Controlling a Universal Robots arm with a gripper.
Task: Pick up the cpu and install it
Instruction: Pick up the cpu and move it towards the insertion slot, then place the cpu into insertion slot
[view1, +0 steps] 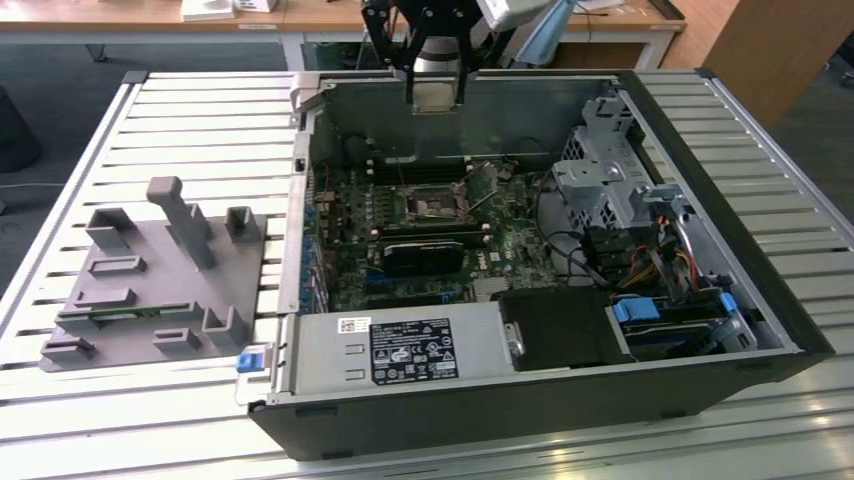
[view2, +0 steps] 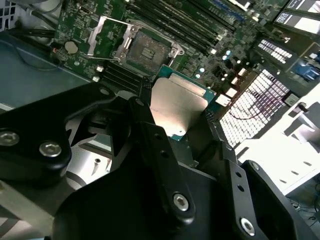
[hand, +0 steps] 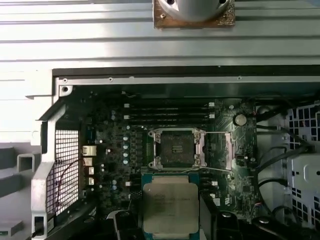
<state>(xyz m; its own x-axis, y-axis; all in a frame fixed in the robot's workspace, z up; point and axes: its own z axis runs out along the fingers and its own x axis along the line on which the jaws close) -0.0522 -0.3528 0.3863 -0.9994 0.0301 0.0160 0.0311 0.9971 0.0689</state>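
Observation:
My gripper (view1: 435, 92) hangs above the far wall of the open computer case (view1: 747, 300), shut on the cpu (view1: 434, 96), a flat silvery square with a pale green rim. Both wrist views show the cpu (view2: 178, 106) (hand: 170, 206) pinched by its edges between the black fingers (view2: 150, 135). The dark square socket (view1: 434, 207) (view2: 148, 50) (hand: 176, 148) lies on the motherboard below and ahead of the chip. Its metal frame (view2: 107, 35) is swung open and the contact field is bare. The cpu is well apart from the socket, still in the air.
A grey tray (view1: 147, 290) with upright holders sits on the slatted table at the exterior view's left. Inside the case are a silver power supply (view1: 400, 350), a metal drive cage (view1: 601, 175), loose cables (view1: 641, 265) and a black card (view1: 427, 250) just below the socket.

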